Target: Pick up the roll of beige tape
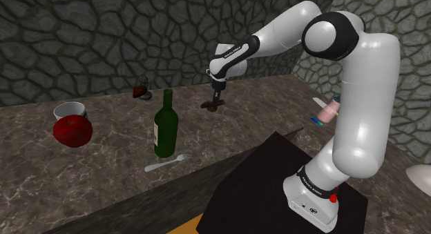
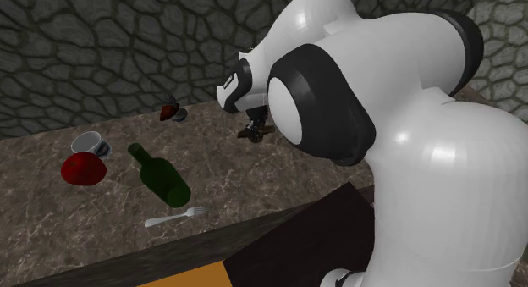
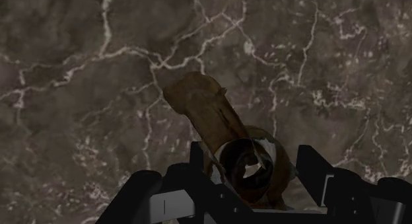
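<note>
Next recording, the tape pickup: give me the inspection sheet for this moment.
Surface: dark veined marble-look counter.
Job's things: brownish roll of tape with a loose tail, on the counter between the fingers.
Clutter: upright dark green glass bottle; silver fork; red apple; white cup; small dark red object; pink object.
Grippers: black gripper, fingers apart, straddling the roll; no clasp seen.
Cables: nothing seen.
Surroundings: grey stone wall.

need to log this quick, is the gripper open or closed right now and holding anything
Gripper: open, its fingers either side of the brown tape roll, not clasping it.
</note>
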`<action>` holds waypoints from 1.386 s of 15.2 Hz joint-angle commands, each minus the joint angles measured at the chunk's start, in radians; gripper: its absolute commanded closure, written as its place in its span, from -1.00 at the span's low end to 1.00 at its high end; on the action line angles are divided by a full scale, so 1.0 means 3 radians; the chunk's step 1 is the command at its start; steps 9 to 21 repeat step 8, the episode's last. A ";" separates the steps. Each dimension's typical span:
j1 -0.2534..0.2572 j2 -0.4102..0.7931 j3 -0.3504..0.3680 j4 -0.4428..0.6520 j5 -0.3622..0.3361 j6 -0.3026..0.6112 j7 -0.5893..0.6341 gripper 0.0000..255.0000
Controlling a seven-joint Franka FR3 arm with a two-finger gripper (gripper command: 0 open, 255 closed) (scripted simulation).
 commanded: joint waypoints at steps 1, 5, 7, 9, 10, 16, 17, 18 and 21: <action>0.0007 -0.0061 -0.0007 0.0011 -0.0011 -0.0072 0.0013 1.00; 0.0017 -0.0193 -0.0021 0.0010 -0.0034 -0.0202 0.0030 1.00; 0.0019 -0.0230 -0.0024 0.0011 -0.0041 -0.0241 0.0035 1.00; 0.0019 -0.0230 -0.0024 0.0012 -0.0041 -0.0241 0.0035 1.00; 0.0019 -0.0230 -0.0024 0.0012 -0.0041 -0.0241 0.0035 1.00; 0.0019 -0.0230 -0.0024 0.0012 -0.0041 -0.0241 0.0035 1.00; 0.0019 -0.0230 -0.0024 0.0012 -0.0041 -0.0241 0.0035 1.00; 0.0019 -0.0230 -0.0024 0.0012 -0.0041 -0.0241 0.0035 1.00; 0.0019 -0.0230 -0.0024 0.0012 -0.0041 -0.0241 0.0035 1.00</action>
